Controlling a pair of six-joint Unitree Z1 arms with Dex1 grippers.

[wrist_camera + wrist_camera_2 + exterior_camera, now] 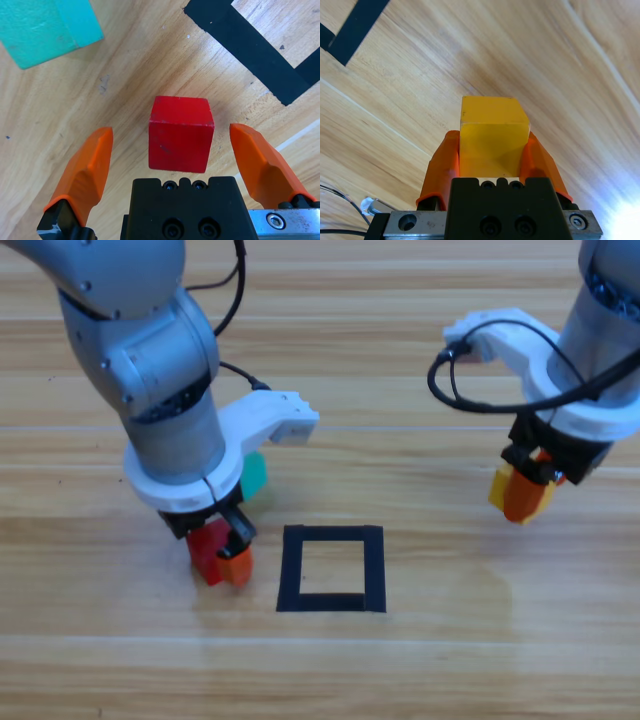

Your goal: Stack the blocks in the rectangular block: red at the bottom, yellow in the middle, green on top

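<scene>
Two grippers at work: left gripper (172,150) over the red cube (181,133), fingers spread wide to either side of it, not touching, cube resting on the tabletop (440,660) at 9 o'clock of the black tape square (331,569). Green cube (254,473) at 12 o'clock of red. Right gripper (492,155) clamps the yellow cube (492,132) at the square's 2 o'clock; left arm is nearer the square.

green cube (255,472) mostly hidden behind left arm, cropped in left wrist view

The red cube (207,545) sits just left of the tape outline (332,569); the green cube (255,472) lies farther back.
</scene>
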